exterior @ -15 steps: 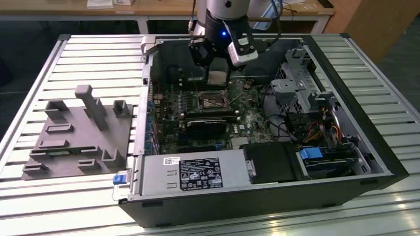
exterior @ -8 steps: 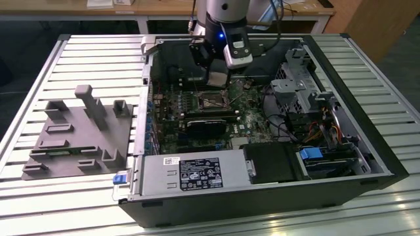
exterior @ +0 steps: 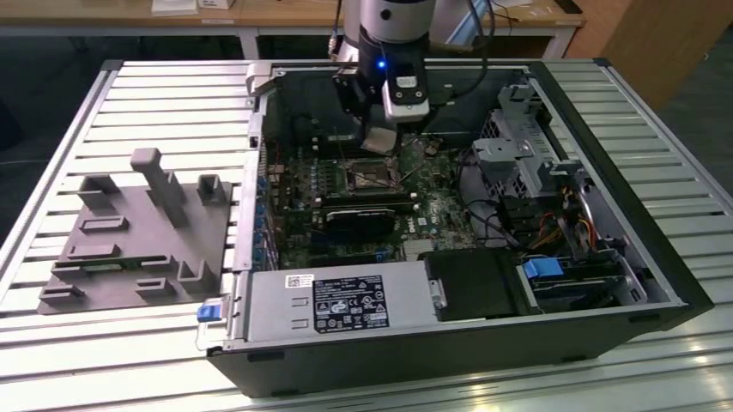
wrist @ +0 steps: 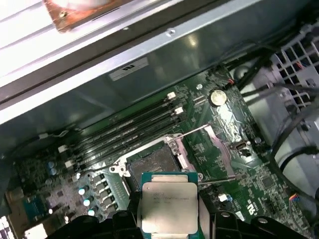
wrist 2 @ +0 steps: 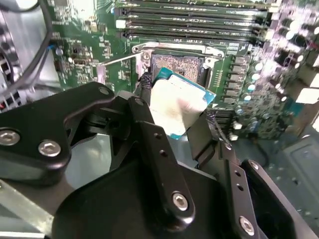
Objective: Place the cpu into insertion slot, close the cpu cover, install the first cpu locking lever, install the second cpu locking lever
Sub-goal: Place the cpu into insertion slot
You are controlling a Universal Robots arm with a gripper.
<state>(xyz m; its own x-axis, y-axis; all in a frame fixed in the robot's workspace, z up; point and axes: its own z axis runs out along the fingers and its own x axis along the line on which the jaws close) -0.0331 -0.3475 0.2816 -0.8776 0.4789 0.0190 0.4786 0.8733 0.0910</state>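
One cpu (wrist 2: 179, 99), pale metal top over a blue-green edge, pinched by two opposite sides between the black fingers (wrist 2: 145, 89) of the gripper (wrist 2: 175, 107). Claw clamped on the chip, spread nearly wide. Chip centred between the fingertips and projecting beyond them toward the insertion slot (wrist 2: 182, 63).

Second wrist view: chip tilted, not seated, its far corner overlapping the near edge of the insertion slot. Contact between that corner and the silvery rim not discernible. Dark centre of the slot exposed. One thin wire locking lever (wrist 2: 119, 59) just beside the slot, reaching away from a corner of its rim.

First wrist view: same cpu (wrist: 168, 205) between the gripper (wrist: 169, 219) fingers, just short of the insertion slot (wrist: 152, 163). Long black memory slots (wrist: 129, 130) in parallel rows on the slot's far side, near it.

Exterior view: gripper (exterior: 378, 137) lowered into the open computer case (exterior: 641, 112), directly over the insertion slot (exterior: 372, 174) on the green motherboard (exterior: 343, 219). Grey moulded fixture (exterior: 137, 232) outside the case, well apart from the slot, toward the exterior view's left.
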